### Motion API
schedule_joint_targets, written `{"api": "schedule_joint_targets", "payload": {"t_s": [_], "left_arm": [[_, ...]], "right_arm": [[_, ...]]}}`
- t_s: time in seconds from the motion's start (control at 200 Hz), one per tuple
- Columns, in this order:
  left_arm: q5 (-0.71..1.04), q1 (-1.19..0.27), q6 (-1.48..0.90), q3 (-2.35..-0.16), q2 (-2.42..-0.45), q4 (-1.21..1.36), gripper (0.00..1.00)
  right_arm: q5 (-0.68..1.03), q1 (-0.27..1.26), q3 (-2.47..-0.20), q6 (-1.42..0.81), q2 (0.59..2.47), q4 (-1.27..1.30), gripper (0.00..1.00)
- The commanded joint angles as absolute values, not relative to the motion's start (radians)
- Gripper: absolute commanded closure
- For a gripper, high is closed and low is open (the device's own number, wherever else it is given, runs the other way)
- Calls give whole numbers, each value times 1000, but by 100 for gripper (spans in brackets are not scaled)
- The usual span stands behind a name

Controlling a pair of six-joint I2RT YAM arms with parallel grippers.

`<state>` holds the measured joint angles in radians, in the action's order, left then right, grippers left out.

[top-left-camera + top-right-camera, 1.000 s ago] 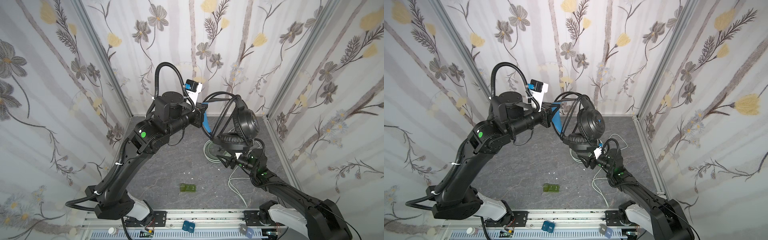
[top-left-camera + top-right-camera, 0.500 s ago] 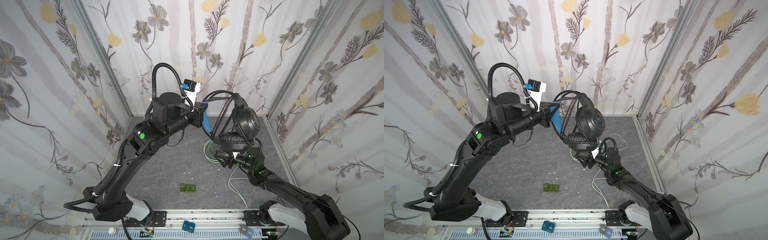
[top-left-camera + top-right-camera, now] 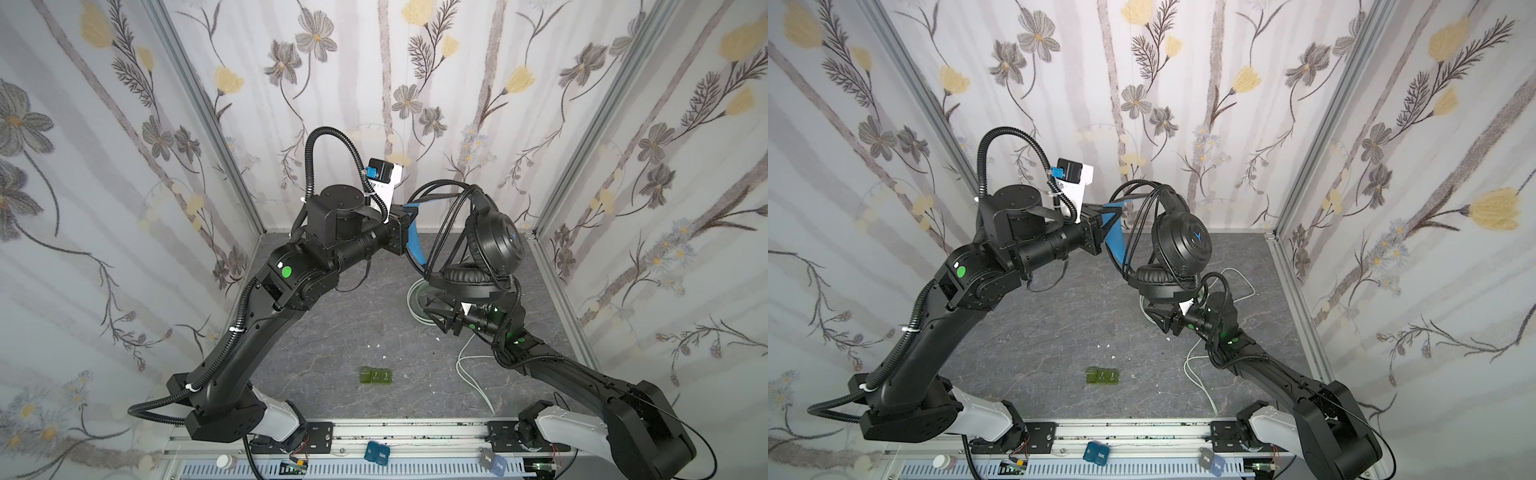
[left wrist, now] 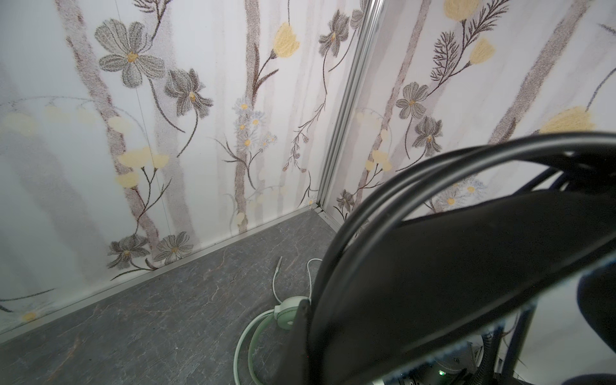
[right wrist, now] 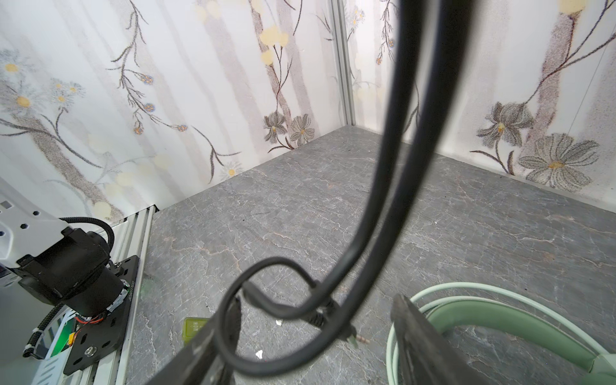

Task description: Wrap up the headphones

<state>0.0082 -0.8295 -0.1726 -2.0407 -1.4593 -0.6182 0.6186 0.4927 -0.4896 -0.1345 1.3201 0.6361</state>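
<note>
at 6 o'clock under the hanging black headset (image 3: 494, 245), right gripper (image 3: 442, 318) stands wide open, loose cable (image 5: 363, 233) end between its jaws, ungripped; left gripper (image 3: 410, 224) is clamped on the headband (image 3: 416, 249).

Black headphones (image 3: 1179, 245) are hanging in mid-air between two arms.
The left end effector (image 3: 1100, 227) is clamping the blue inner headband, with black cable looping over the top. The right end effector (image 3: 1165, 320) is hovering just beneath the lower ear cup, above a pale green cable (image 3: 1192, 372) lying on the grey tabletop (image 3: 1038, 332).
</note>
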Motion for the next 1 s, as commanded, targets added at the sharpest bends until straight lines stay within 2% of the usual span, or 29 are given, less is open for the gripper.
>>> {"api": "schedule_joint_targets", "payload": {"t_s": [0.0, 0.3, 0.854, 0.994], "left_arm": [[20, -828, -224, -2050, -1460, -515, 100], [21, -828, -233, -2061, -1468, -511, 100], [49, -828, -267, -2083, -1491, -516, 100], [50, -828, -268, -2088, -1493, -517, 100]], "right_arm": [[632, 493, -500, -156, 1324, 701, 29], [629, 494, -469, -199, 1298, 746, 30], [642, 494, -476, -230, 1318, 784, 46], [643, 492, -475, -228, 1319, 780, 55]]}}
